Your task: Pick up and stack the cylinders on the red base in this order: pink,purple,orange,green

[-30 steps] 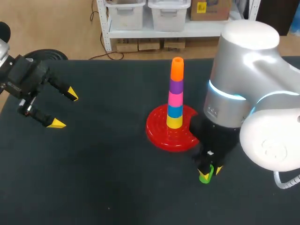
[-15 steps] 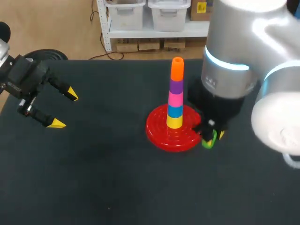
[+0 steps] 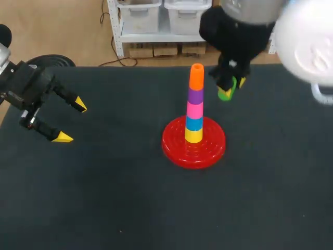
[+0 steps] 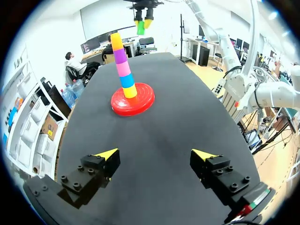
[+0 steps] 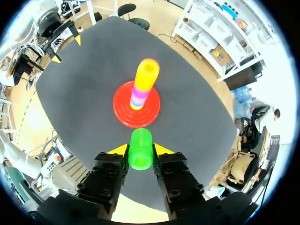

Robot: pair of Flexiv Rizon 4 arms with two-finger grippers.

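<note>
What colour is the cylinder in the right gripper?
Green. The cylinder shows best in the right wrist view.

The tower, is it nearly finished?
Nearly. The pink cylinder, purple cylinder and orange cylinder already sit stacked on the red base, above a blue piece and a yellow piece. The right gripper holds the green cylinder up in the air near the tower's top. Left to do: put green onto orange. The left gripper hangs open, off to the side.
</note>
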